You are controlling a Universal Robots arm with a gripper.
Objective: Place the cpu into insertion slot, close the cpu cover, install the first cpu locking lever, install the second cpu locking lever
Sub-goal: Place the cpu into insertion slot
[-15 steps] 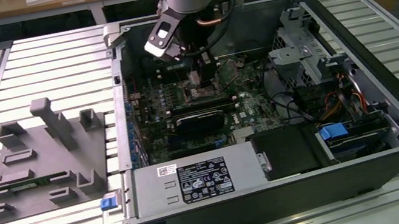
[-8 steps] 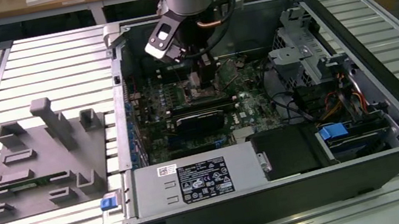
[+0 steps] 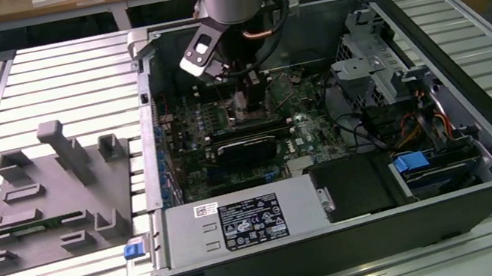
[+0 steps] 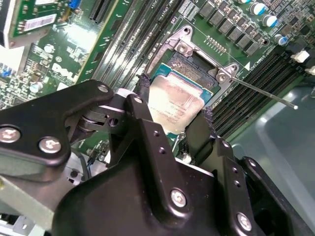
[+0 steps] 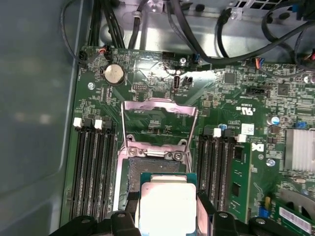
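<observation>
First wrist view: cpu cover [image 5: 160,104] up, claw [image 5: 167,199] grips cpu [image 5: 168,214] abv insertion slot [image 5: 147,166].

Your end effector [image 5: 167,200] straddles the flat square silver-grey metal cpu [image 5: 167,211], just above the square silver-rimmed insertion slot [image 5: 147,166]; the thin silvery cpu cover [image 5: 157,104] stands tilted up at the slot's edge.

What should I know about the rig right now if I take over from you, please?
The gripper is shut on the cpu, holding it just over the insertion slot.
The cpu cover is swung open, off the slot.
Done: cpu picked and brought to the slot.
Left: cpu not yet seated, cover not closed, levers not installed; one locking lever sticks out free.
</observation>
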